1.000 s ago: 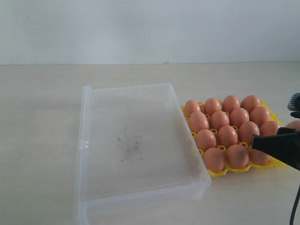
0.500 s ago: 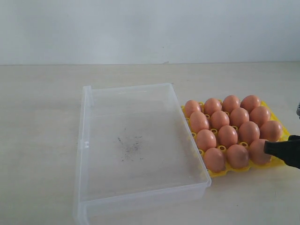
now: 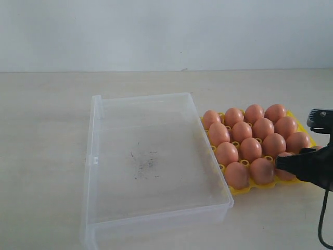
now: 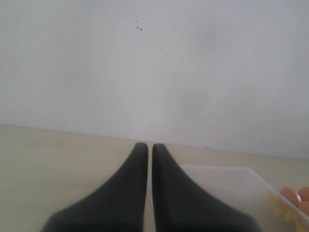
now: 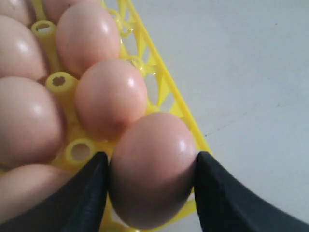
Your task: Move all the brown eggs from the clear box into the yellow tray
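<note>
The yellow tray (image 3: 243, 191) is full of brown eggs (image 3: 241, 131), standing in rows of cups. My right gripper (image 3: 283, 161) is at the tray's near right corner, shut on the corner egg (image 3: 284, 155). In the right wrist view both black fingers (image 5: 84, 193) press the sides of that egg (image 5: 152, 169), which sits in its cup by the tray rim (image 5: 166, 92). The clear box (image 3: 145, 151) lies left of the tray and holds no eggs, only dark scuffs. My left gripper (image 4: 146, 146) is shut on nothing and hangs above the table, out of the exterior view.
The box corner (image 4: 227, 183) and a few eggs (image 4: 289, 195) show at the edge of the left wrist view. A black cable (image 3: 323, 219) hangs from the right arm near the table's right side. A pale wall stands behind the table.
The right gripper has moved down to the tray's near right corner, onto the corner egg. The tray has shifted slightly left.
</note>
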Controlling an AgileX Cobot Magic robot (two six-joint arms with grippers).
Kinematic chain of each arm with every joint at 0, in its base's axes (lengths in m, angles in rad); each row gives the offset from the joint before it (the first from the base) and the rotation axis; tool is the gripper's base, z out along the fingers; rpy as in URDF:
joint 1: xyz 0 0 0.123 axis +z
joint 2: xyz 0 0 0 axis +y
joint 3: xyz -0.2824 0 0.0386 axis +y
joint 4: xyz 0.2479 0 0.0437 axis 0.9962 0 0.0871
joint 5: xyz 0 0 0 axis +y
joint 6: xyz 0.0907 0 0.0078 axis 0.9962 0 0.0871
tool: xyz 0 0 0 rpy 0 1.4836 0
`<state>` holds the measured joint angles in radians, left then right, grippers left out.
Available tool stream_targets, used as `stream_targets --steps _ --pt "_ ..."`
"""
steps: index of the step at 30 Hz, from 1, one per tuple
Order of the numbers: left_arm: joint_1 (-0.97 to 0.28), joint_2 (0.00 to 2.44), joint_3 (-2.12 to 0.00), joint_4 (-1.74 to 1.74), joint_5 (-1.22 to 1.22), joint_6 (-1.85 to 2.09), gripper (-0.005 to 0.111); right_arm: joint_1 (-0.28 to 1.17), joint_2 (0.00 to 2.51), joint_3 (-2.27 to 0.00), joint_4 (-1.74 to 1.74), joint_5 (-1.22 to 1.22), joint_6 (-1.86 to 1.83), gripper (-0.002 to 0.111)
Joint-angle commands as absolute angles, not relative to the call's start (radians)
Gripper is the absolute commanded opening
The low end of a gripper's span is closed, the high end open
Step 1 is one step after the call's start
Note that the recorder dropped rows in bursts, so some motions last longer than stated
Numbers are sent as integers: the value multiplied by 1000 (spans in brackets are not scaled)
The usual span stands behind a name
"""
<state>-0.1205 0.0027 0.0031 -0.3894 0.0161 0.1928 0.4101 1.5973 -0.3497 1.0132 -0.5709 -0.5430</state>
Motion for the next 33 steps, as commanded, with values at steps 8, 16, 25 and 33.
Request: stream_targets --steps 8,16,25,33 --pt "-127 0 0 -400 0 185 4 407 1683 -352 826 -527 -470 68" --pt "-127 0 0 -400 0 185 4 407 1652 -352 828 -572 -485 75" --pt "-127 0 0 -400 0 185 4 460 1271 -352 824 -495 -566 64" --pt "-127 0 0 -400 0 185 4 463 1220 -352 824 -255 -591 1"
